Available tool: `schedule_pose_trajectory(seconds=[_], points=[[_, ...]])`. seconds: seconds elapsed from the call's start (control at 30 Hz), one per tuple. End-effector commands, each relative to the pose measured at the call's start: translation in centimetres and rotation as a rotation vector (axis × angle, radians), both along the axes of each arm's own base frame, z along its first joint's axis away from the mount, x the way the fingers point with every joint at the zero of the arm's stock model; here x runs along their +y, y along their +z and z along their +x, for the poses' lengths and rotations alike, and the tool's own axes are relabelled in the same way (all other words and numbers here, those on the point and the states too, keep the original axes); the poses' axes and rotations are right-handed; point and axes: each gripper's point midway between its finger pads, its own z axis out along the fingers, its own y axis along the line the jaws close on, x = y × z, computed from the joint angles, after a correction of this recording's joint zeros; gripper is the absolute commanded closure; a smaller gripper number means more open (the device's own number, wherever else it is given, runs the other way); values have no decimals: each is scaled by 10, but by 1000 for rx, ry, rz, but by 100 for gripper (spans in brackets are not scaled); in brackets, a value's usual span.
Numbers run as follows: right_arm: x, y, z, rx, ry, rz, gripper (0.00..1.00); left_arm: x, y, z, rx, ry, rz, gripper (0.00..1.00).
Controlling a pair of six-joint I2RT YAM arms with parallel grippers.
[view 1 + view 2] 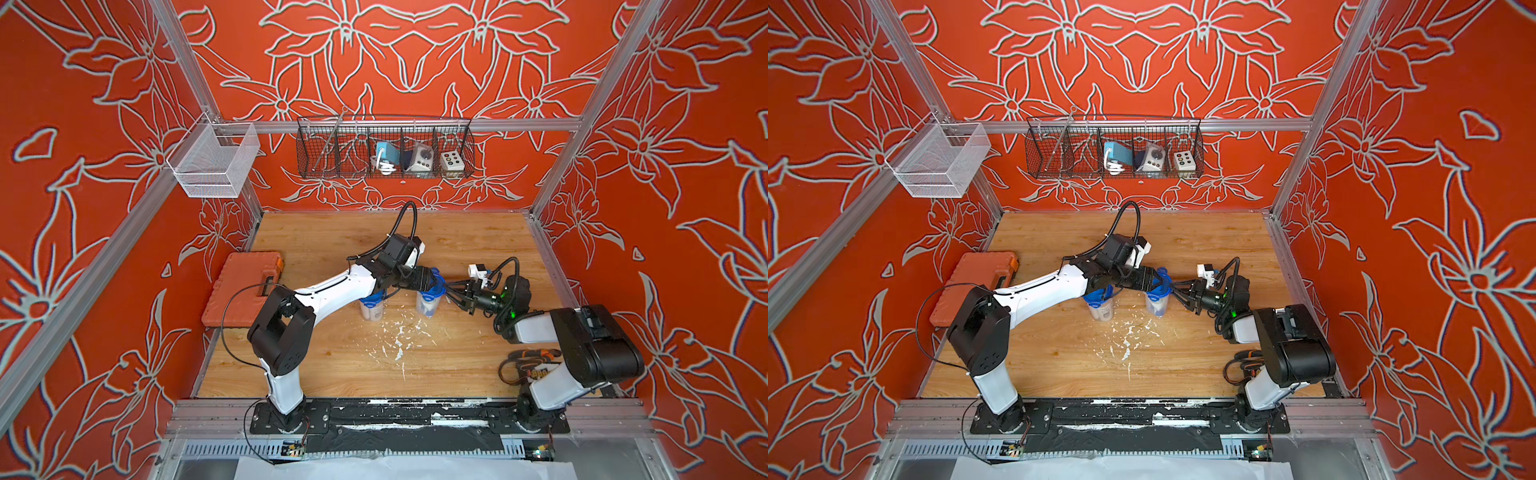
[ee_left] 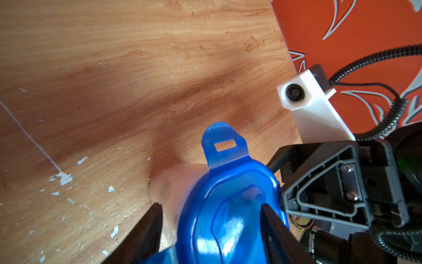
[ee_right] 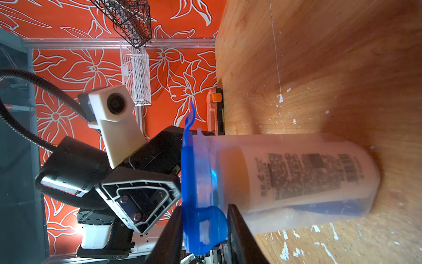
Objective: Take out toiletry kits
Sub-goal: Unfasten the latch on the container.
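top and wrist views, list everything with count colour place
tubs: two, clear with blue lids, upright mid-table
toiletry bottle: one seen, white-labelled, inside a tub
tool case: one, orange, beside left arm
wire basket: one, black, back rail, devices inside
mesh basket: one, white, left rail
table: one, wood, white flecks
unclear item: one, orange-black, by right arm base
left gripper: jaws open astride a tub lid
right gripper: jaws shut on lid clip

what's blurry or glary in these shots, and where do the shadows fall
Left wrist view: the blue lid is too near, soft, with white glare patches; a broad shadow crosses the table. Right wrist view: the bottle shows hazily through the tub, its print unreadable. Both top views: sharp, but the wallpaper outlines get colour fringes near the edges.
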Motion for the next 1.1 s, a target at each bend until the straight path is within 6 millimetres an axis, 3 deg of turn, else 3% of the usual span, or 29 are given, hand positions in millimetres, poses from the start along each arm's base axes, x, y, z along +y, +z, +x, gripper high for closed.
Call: schedule_pose_trajectory(seconds=[0.0,0.1,0.2,0.27,0.37,0.5,0.6,0.77,0.9,1.0,1.07], points=[[-1,34,-2,-110,32,48,77,69,-111,-53,263,57,385,38],[-1,26,-3,-94,42,27,73,69,-112,-56,266,58,380,40],[-1,25,-5,-84,43,37,55,66,-112,-59,267,55,376,40],[0,27,-6,-84,45,53,52,65,-112,-59,269,56,372,40],[-1,26,-6,-77,37,70,54,63,-112,-58,269,57,368,41],[-1,19,-8,-55,41,76,73,64,-112,-57,264,59,379,42],[-5,25,-12,-66,42,80,77,68,-117,-59,261,67,410,43],[-15,33,-14,-74,35,63,77,71,-127,-67,271,59,438,44],[-15,28,-16,-53,45,5,75,67,-120,-65,269,65,417,42],[-22,12,-24,30,19,-172,68,56,-101,-56,254,70,375,36],[-37,5,-38,8,1,-482,59,43,-79,-47,230,68,322,32]])
